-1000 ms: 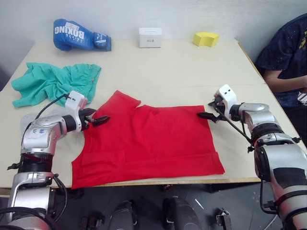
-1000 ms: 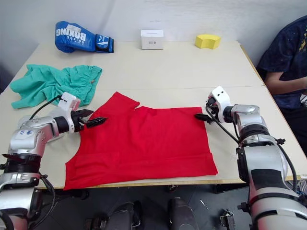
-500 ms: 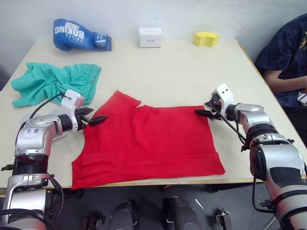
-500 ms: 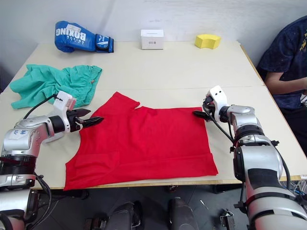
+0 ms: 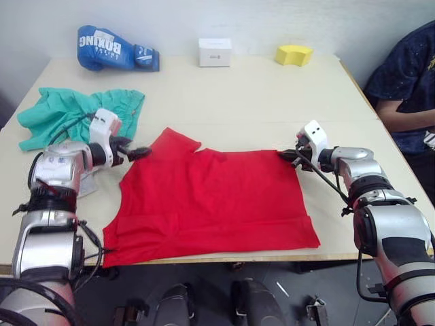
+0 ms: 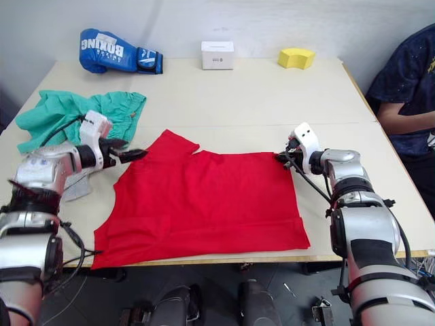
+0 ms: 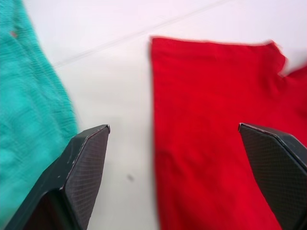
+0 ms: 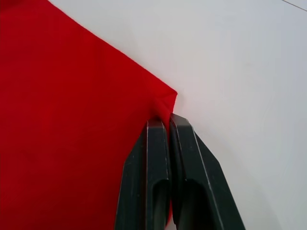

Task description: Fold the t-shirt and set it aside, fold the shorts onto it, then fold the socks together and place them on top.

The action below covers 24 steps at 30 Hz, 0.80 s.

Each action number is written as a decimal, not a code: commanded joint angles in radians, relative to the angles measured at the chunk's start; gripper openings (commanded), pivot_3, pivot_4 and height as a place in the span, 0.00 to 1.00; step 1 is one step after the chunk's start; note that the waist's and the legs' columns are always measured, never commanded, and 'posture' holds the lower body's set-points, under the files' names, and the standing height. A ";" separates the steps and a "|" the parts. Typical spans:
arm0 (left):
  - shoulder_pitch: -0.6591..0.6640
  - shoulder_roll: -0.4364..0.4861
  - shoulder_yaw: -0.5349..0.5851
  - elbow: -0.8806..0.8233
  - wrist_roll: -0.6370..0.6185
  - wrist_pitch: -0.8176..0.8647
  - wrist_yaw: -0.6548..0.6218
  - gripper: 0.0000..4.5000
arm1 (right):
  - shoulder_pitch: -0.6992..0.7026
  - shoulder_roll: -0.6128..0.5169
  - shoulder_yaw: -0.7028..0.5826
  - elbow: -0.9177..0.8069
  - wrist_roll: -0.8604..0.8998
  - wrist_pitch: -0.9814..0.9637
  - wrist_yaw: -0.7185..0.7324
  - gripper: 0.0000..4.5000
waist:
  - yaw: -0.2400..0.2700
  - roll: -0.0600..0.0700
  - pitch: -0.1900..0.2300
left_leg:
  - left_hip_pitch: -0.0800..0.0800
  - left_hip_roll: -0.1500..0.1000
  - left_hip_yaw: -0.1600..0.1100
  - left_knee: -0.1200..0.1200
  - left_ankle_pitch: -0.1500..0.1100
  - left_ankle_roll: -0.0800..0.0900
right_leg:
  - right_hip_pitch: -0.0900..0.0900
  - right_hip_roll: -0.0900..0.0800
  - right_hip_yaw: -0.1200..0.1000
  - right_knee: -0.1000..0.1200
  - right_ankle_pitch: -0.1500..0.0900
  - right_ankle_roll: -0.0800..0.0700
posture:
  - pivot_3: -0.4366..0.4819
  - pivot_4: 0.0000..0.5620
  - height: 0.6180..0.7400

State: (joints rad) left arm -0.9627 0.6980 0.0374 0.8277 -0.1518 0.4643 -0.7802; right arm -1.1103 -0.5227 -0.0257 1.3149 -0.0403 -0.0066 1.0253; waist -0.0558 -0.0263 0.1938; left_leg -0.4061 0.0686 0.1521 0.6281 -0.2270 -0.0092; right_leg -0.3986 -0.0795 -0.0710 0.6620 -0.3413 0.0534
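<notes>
Two end effectors work the t-shirt [image 5: 211, 200]: right end effector [image 8: 160, 125] clamped on its corner, left end effector [image 7: 172, 139] spread wide, seemingly hovering over its sleeve, shorts [image 7: 29, 120] beside.

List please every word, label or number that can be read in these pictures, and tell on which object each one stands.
"BOXING": white letters on the blue boxing glove at the far left of the table.
The white box has a small dark mark on its front, too small to read.
No other text is readable.
</notes>
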 commanded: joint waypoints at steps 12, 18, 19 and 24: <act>-0.203 -0.153 -0.036 0.469 0.152 -0.201 0.057 1.00 | 0.100 -0.041 -0.007 -0.103 0.019 -0.054 0.074 0.00 | 0.000 -0.001 0.001 | 0.000 0.000 0.003 0.002 -0.001 0.001 | -0.002 0.000 0.000 0.001 0.000 0.000 | 0.48 0.27 1.00; -0.183 -0.171 -0.019 0.479 0.169 -0.218 0.069 0.73 | 0.122 -0.045 -0.011 -0.125 0.030 -0.052 0.081 0.00 | 0.001 -0.001 0.000 | 0.000 0.000 0.003 0.002 -0.001 0.001 | -0.002 0.000 0.000 0.002 0.000 0.000 | 0.48 0.27 1.00; -0.179 -0.171 -0.015 0.479 0.170 -0.221 0.071 0.67 | 0.125 -0.045 -0.011 -0.127 0.032 -0.054 0.081 0.00 | 0.001 -0.001 0.000 | 0.000 0.000 0.003 0.002 -0.001 0.001 | -0.002 0.000 0.000 0.002 0.000 0.000 | 0.48 0.27 1.00; -0.170 -0.171 0.024 0.475 0.150 -0.253 0.077 0.30 | 0.131 -0.047 -0.014 -0.136 0.039 -0.068 0.083 0.00 | 0.001 -0.001 0.000 | 0.000 0.000 0.003 0.002 -0.001 0.001 | -0.002 0.000 -0.001 0.002 0.000 0.000 | 0.48 0.27 1.00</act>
State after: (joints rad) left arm -1.1503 0.5321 0.0507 1.2911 0.0028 0.2187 -0.6838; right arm -0.9954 -0.5496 -0.0365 1.1947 -0.0068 -0.0629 1.0955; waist -0.0545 -0.0275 0.1941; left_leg -0.4060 0.0684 0.1549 0.6304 -0.2277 -0.0082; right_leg -0.4002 -0.0797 -0.0717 0.6636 -0.3412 0.0539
